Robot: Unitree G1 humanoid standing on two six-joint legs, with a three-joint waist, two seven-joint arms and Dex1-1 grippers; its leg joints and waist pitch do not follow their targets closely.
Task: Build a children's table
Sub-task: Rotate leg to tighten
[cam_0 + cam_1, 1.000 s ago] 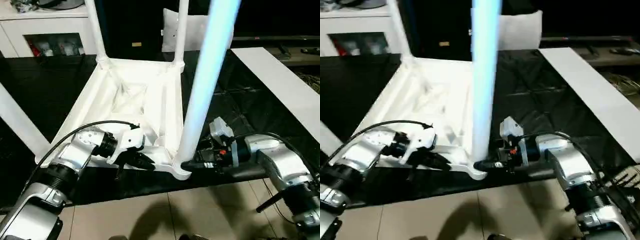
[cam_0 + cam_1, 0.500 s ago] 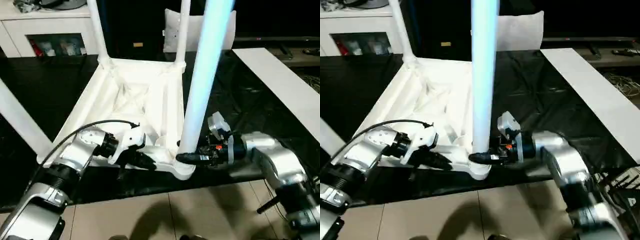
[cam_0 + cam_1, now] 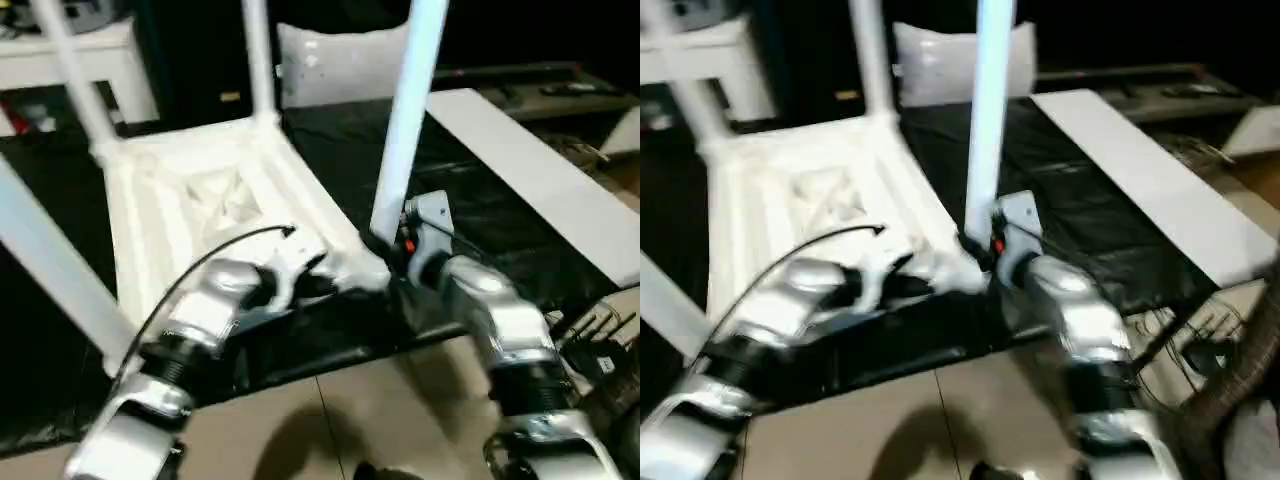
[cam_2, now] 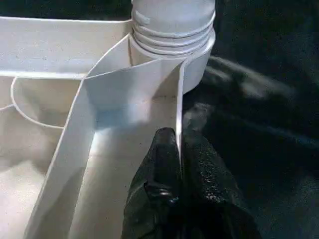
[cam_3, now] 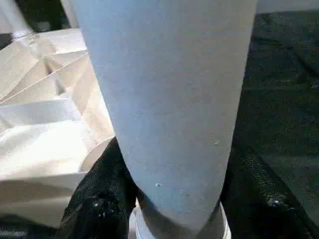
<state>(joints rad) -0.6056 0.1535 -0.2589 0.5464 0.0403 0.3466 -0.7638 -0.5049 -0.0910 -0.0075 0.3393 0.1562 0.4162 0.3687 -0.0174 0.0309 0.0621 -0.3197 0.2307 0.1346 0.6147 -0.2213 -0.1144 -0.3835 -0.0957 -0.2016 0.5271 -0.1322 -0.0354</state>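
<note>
The top (image 3: 200, 200) lies upside down on the black table (image 3: 480, 240), four legs standing. My right tool (image 5: 169, 199) pinches the near leg (image 3: 405, 130); my left tool (image 4: 179, 164) pinches a rib. I judge only seating remains.

The two head views are smeared with motion blur — arms, cable and floor tiles all soft, edges doubled. Light falls from above: the near upright leg (image 3: 405, 140) glows bluish-white and blown out, and the ribbed tabletop (image 3: 200, 200) glares around ten o'clock. The black sheet (image 3: 1080, 215) stays dim, with faint sheen. A soft shadow lies on the floor at six o'clock. Wrist views are sharper — though the close leg reads flat and hazy.
</note>
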